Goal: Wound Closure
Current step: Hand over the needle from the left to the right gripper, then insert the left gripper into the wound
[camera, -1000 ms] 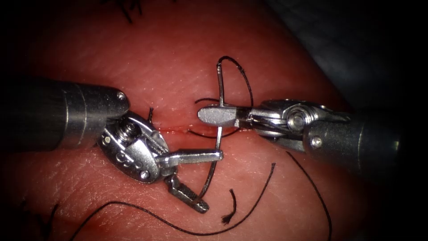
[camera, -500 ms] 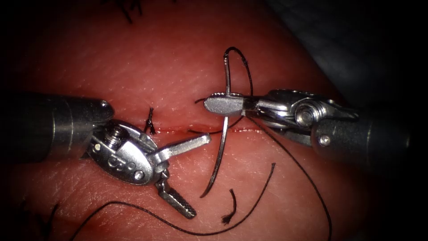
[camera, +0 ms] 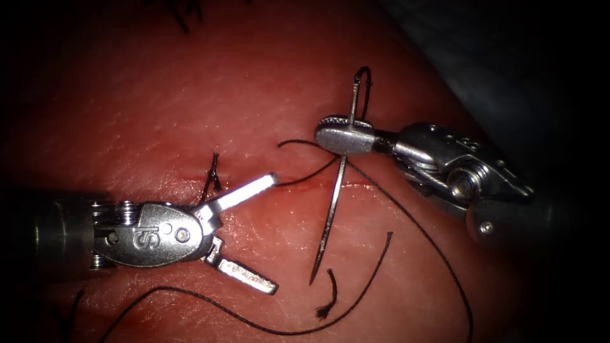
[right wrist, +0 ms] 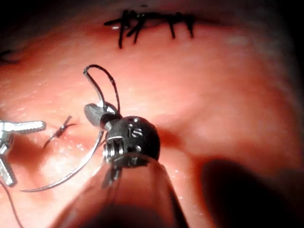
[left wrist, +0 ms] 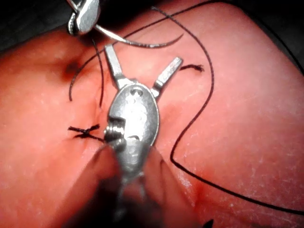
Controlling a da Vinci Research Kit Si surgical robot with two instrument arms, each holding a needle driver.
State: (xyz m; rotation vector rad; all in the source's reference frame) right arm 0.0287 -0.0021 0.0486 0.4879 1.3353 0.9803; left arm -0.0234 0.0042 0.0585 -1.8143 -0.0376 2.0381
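Note:
My right tool (camera: 343,138) is shut on the curved needle (camera: 330,216) about a third of its length from the thread end. The needle hangs free above the tissue (camera: 190,95) and crosses over the right part of the cut (camera: 254,184). Its point is toward the near side. My left tool (camera: 274,233) stands open at the left and holds nothing. Black thread (camera: 419,235) runs from the needle's tail across the tissue. In the left wrist view the open left tool (left wrist: 142,54) sits just short of the needle (left wrist: 137,43). In the right wrist view the right tool (right wrist: 97,114) grips the needle (right wrist: 80,164).
A tied stitch (camera: 214,171) stands on the cut left of the needle. A short cut end of thread (camera: 327,298) lies near the needle's point. A row of older stitches (right wrist: 152,21) lies farther back.
The left tool has drawn back to the left, away from the needle, with its jaws still open. The right tool has carried the needle right and turned it more upright.

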